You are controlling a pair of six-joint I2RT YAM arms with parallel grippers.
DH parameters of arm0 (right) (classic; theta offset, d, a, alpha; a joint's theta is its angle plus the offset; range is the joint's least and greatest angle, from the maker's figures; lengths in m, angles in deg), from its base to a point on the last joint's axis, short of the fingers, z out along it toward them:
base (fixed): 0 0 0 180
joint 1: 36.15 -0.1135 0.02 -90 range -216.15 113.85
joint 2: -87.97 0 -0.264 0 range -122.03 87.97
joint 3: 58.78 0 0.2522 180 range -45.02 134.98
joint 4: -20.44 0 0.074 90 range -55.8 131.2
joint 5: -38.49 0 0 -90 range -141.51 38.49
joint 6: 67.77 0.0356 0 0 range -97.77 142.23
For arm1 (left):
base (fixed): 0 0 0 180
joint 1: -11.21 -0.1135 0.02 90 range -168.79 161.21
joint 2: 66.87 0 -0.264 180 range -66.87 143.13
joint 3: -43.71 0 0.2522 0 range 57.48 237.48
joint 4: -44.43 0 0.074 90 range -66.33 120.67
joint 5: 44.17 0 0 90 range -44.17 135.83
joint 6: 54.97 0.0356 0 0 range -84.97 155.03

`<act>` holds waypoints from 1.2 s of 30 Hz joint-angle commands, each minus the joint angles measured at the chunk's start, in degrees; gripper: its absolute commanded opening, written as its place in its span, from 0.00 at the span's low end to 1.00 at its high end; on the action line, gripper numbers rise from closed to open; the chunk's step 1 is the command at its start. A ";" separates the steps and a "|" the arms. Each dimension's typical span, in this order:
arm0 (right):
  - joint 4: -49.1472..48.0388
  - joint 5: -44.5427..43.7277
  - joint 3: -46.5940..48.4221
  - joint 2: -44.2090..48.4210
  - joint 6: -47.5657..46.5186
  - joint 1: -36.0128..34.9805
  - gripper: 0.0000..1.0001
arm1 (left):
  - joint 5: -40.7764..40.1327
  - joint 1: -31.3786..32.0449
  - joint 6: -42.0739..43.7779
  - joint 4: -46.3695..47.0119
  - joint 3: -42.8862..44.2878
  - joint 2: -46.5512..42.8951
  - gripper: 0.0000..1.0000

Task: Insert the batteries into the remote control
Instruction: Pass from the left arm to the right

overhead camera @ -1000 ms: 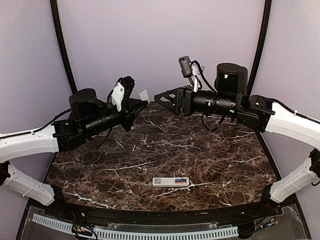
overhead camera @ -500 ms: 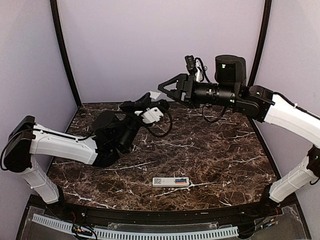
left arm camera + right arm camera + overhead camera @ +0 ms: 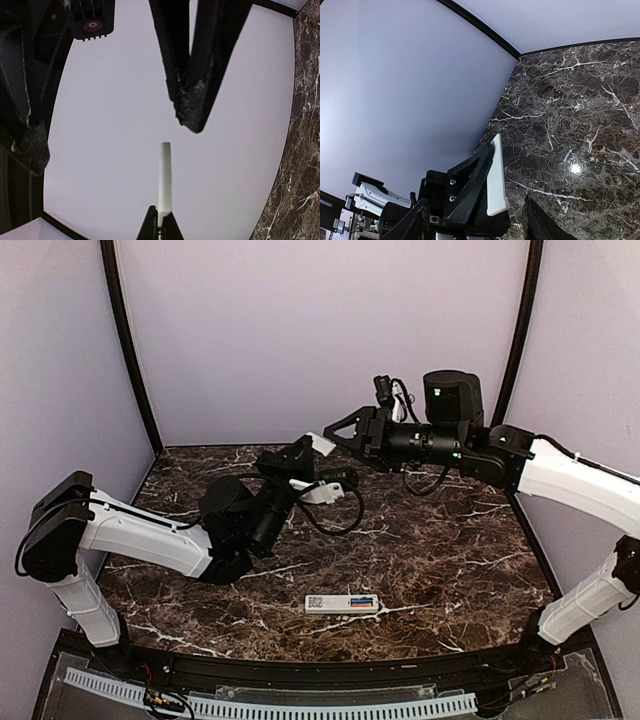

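Note:
The remote control (image 3: 342, 604) lies back up near the table's front, code sticker on its left part. Blue and orange, the batteries (image 3: 362, 601), show at its right end. My left gripper (image 3: 308, 450) is raised over the back of the table, shut on a small flat pale cover (image 3: 321, 443). The left wrist view shows the cover edge-on (image 3: 164, 180) between the shut fingertips. My right gripper (image 3: 337, 432) is open right beside the cover, one finger on each side of it. In the right wrist view the cover (image 3: 496, 175) stands between my open fingers (image 3: 415, 225).
Dark marble table (image 3: 440, 550) with a lilac back wall (image 3: 320, 330) and black corner posts (image 3: 125, 340). The two arms meet above the back centre. A cable tray (image 3: 270, 705) runs along the near edge.
My left arm has swung in from the left and carried the cover to the centre. My right gripper has closed in, so its open fingers now flank the cover.

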 commanded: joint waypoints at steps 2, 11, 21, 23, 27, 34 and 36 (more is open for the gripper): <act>-2.16 1.98 -0.99 -0.77 1.92 1.30 0.60 | -0.73 0.28 1.48 18.50 1.22 0.15 0.00; -5.88 8.64 0.63 -5.76 3.53 2.16 0.36 | -0.44 0.29 1.35 18.53 0.91 0.79 0.00; -14.16 10.18 -1.61 -6.92 7.92 3.41 0.19 | -0.83 0.28 1.17 18.47 0.64 1.02 0.00; -14.74 10.70 -1.90 -7.31 8.71 3.41 0.17 | -0.76 0.28 1.19 18.51 0.71 1.06 0.00; -15.63 11.28 -2.96 -7.32 9.85 3.41 0.14 | -0.67 0.30 1.58 18.46 0.84 1.20 0.00; -15.60 9.94 -4.68 -6.09 10.08 3.66 0.00 | -0.50 0.37 1.48 18.44 0.65 1.25 0.00; -14.94 9.79 -4.52 -5.98 9.87 3.90 0.00 | -0.56 0.38 1.23 18.42 0.54 1.24 0.00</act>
